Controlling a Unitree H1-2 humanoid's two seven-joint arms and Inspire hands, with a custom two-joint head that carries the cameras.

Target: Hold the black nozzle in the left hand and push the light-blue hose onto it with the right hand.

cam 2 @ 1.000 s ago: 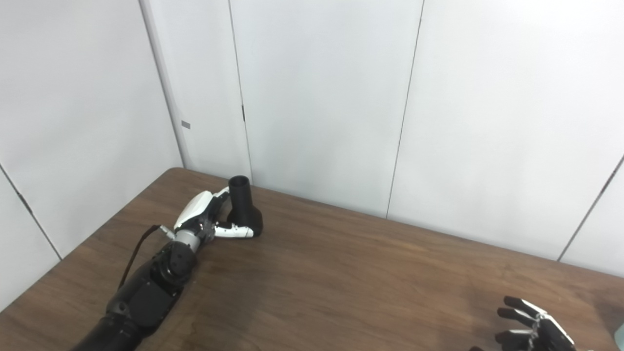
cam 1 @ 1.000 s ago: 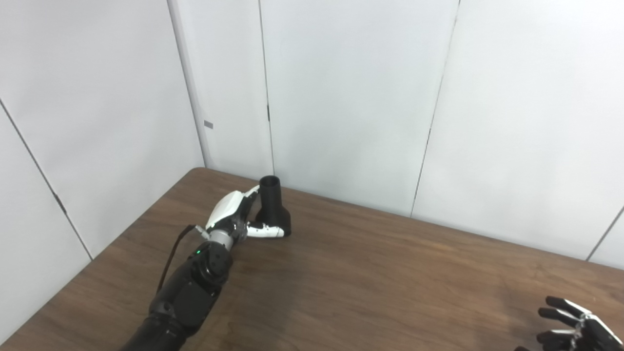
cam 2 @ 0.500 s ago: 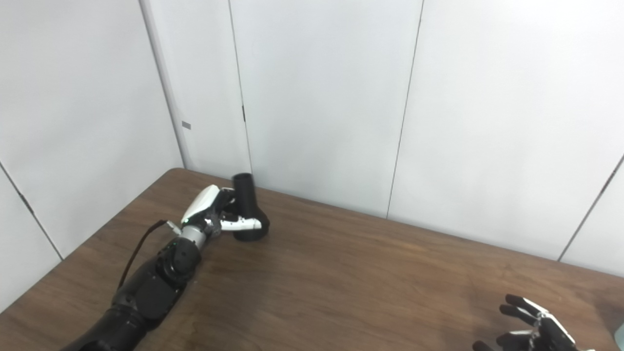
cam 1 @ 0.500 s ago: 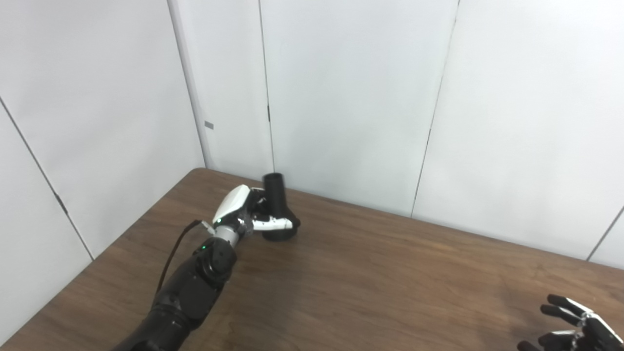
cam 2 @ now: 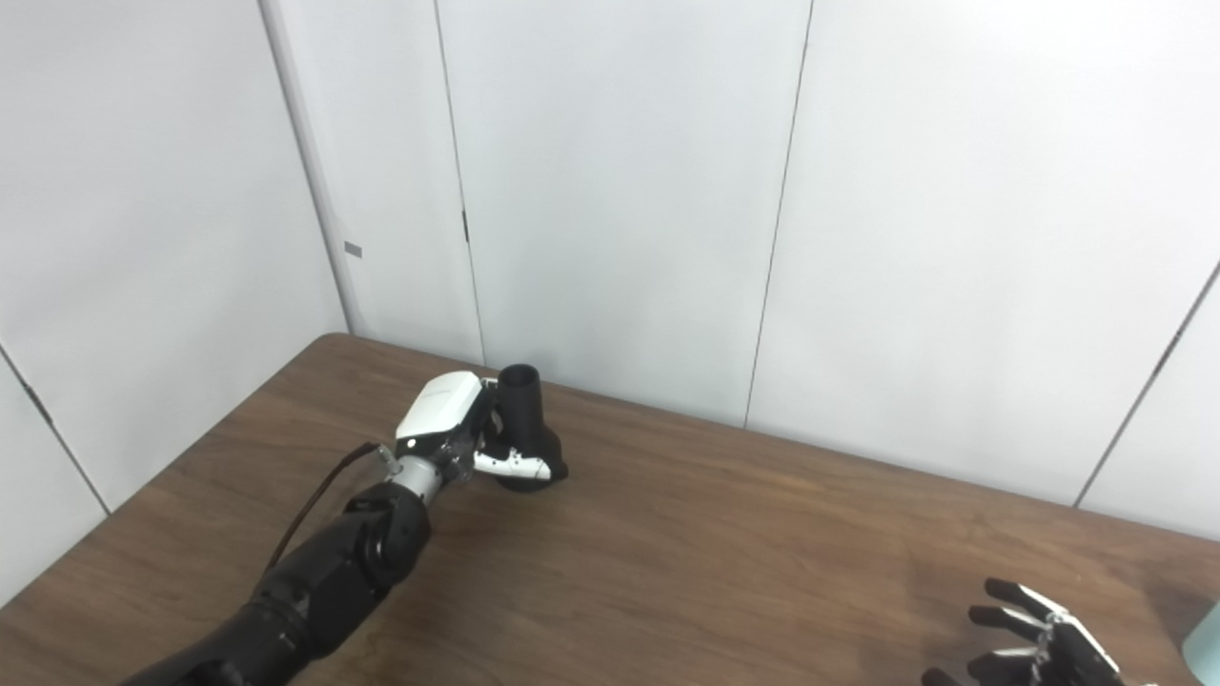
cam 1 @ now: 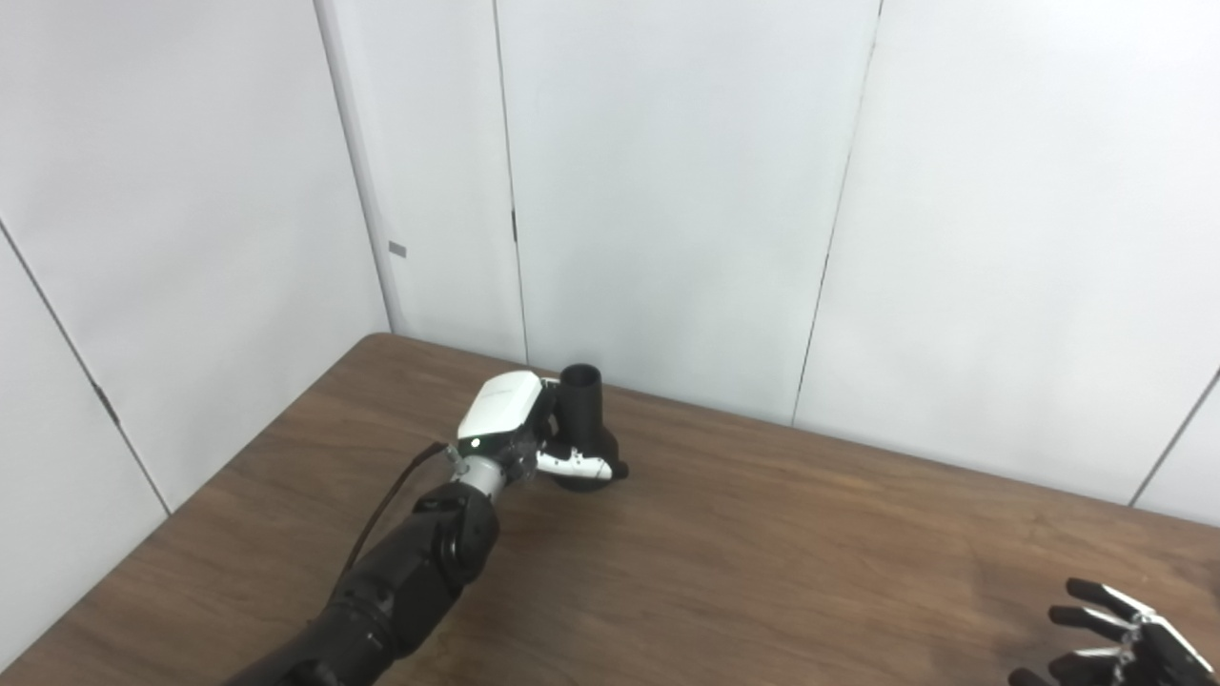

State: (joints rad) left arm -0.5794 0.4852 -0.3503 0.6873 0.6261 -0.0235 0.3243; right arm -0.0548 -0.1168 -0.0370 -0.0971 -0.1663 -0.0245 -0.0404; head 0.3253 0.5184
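The left hand [cam 1: 519,433] is gripping the black nozzle [cam 1: 583,427] near the far left of the wooden table [cam 1: 762,553], fingers wrapping its neck and thumb crossing the flared base, with the nozzle's long axis standing roughly upright and its narrow open end pointing up (so a hose would have to be coming down onto it from above, or the nozzle tipped toward the right). The right hand [cam 2: 1029,643] is hovering well apart at the bottom right corner, fingers spread and holding nothing. The light-blue hose [cam 2: 1203,644] is showing only as a pale sliver at the right edge, just beside that hand, making the right hand the nearer one for fetching it.
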